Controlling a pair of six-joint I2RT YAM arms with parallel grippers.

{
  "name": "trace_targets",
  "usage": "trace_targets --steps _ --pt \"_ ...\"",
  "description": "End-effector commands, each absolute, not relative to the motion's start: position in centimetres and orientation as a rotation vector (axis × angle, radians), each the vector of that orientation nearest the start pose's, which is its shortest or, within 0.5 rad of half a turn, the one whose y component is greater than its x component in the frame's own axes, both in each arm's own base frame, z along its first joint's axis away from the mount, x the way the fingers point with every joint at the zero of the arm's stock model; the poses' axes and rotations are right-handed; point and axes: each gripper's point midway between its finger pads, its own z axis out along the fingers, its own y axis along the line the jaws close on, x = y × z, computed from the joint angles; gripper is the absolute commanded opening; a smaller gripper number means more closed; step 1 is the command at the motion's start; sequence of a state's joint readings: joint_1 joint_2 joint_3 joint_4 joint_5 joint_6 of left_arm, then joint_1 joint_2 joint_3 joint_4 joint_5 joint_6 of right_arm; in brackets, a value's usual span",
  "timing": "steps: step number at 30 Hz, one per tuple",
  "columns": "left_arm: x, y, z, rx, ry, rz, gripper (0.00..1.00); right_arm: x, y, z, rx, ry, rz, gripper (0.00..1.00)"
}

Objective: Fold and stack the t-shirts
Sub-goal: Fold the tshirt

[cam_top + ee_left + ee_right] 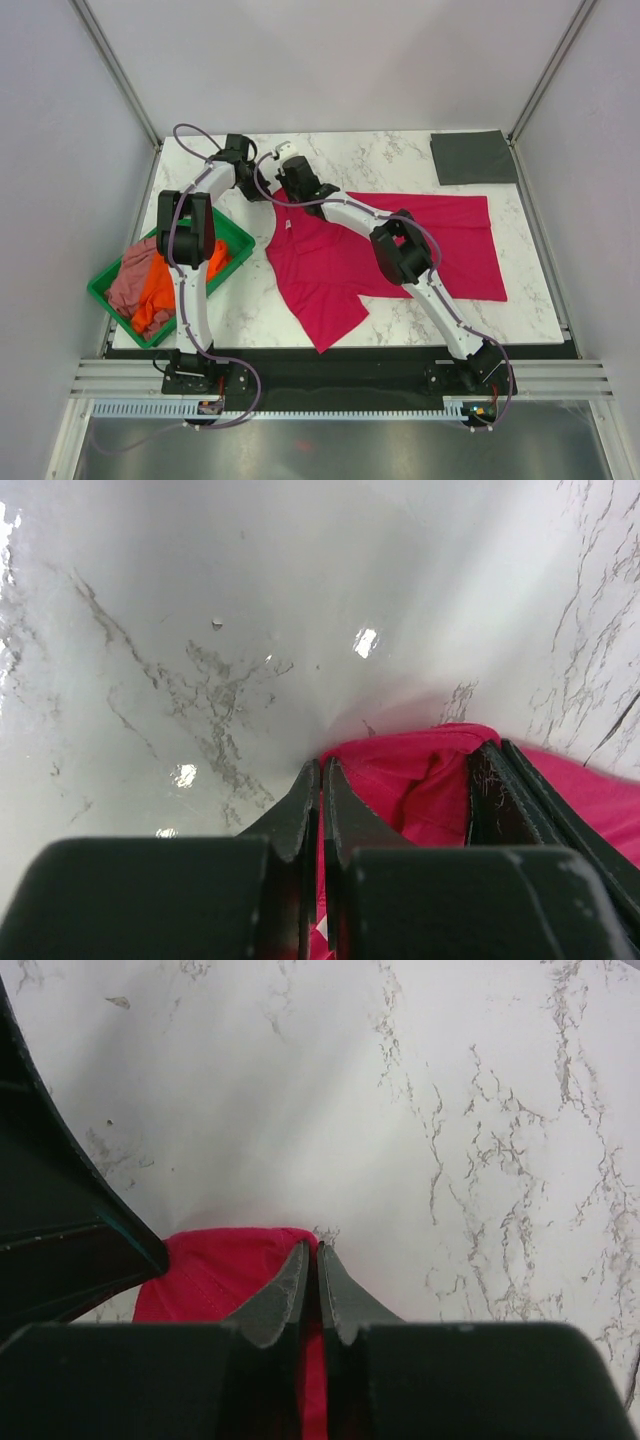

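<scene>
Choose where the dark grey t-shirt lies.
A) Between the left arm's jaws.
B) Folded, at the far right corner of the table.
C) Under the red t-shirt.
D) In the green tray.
B: the dark grey t-shirt lies folded flat at the far right corner of the table, apart from the red t-shirt; the green tray holds the orange t-shirt and the pink t-shirt.

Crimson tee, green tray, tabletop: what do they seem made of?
The crimson tee looks like soft matte cloth, perhaps cotton: it creases and lies limp. The green tray looks like moulded plastic: uniform colour, rigid straight walls. The tabletop is a glossy white marble-look surface, grey veins, light reflections; real stone or laminate, cannot tell.
</scene>
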State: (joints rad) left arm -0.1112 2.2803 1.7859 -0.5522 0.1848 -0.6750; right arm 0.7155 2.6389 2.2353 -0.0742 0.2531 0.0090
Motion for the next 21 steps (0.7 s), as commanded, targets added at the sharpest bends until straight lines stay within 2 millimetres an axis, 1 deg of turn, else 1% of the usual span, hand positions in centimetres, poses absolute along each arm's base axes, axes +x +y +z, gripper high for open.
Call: trace_targets --steps 1,4,5,6,7,8,9,10,11,12,13,14,15,16,17,18,19,20,21 --pt "52.1 -10.2 3.7 -0.736 2.567 -0.453 0.02 57.0 42.6 11.8 -0.478 1.811 0.177 0.14" --pt "52.0 -10.1 3.3 -0.735 2.576 -0.447 0.02 56.0 44.1 12.4 -0.506 1.803 0.249 0.20" --pt "52.0 -10.0 3.2 -0.731 2.579 -0.447 0.02 55.6 44.4 12.2 -0.504 1.817 0.283 0.22" --pt "52.0 -9.9 3.2 -0.729 2.579 -0.445 0.02 55.1 44.9 13.3 -0.502 1.813 0.342 0.24" --pt "52.0 -9.8 3.2 -0.737 2.578 -0.447 0.02 54.7 45.1 13.6 -0.509 1.814 0.368 0.29" --pt "52.0 -9.7 3.3 -0.739 2.578 -0.459 0.02 54.2 45.0 13.3 -0.508 1.832 0.390 0.32" --pt "52.1 -9.8 3.4 -0.743 2.576 -0.468 0.02 53.8 45.1 15.4 -0.503 1.812 0.420 0.34" --pt "52.1 -9.7 3.5 -0.745 2.575 -0.474 0.02 53.3 45.2 16.0 -0.510 1.812 0.448 0.38" --pt "52.2 -9.7 3.7 -0.742 2.572 -0.488 0.04 52.8 45.1 16.1 -0.506 1.825 0.474 0.40" --pt "52.3 -9.7 4.3 -0.740 2.563 -0.503 0.08 52.5 44.9 18.2 -0.496 1.803 0.504 0.42" --pt "52.3 -9.6 4.6 -0.734 2.559 -0.510 0.21 51.9 44.7 18.5 -0.502 1.825 0.520 0.46" --pt "52.5 -9.7 5.3 -0.719 2.548 -0.522 0.26 51.6 44.3 18.4 -0.496 1.843 0.519 0.48" --pt "52.7 -9.6 5.8 -0.706 2.536 -0.523 0.29 51.1 43.9 20.0 -0.473 1.839 0.531 0.49" --pt "52.9 -9.5 7.2 -0.662 2.514 -0.520 0.36 51.0 42.9 19.8 -0.444 1.871 0.503 0.50" --pt "53.1 -9.5 8.2 -0.635 2.495 -0.520 0.39 50.7 42.2 19.2 -0.423 1.906 0.491 0.50" --pt "53.2 -9.4 8.8 -0.621 2.483 -0.519 0.43 50.5 41.2 20.2 -0.356 1.926 0.514 0.50" --pt "53.3 -9.5 10.1 -0.591 2.462 -0.524 0.49 50.1 40.5 19.6 -0.335 1.967 0.513 0.50" --pt "53.4 -10.0 11.0 -0.565 2.451 -0.561 0.51 49.6 39.5 18.3 -0.305 2.016 0.505 0.50" --pt "53.5 -10.3 11.6 -0.538 2.445 -0.584 0.51 49.2 38.5 19.1 -0.269 2.025 0.508 0.49"
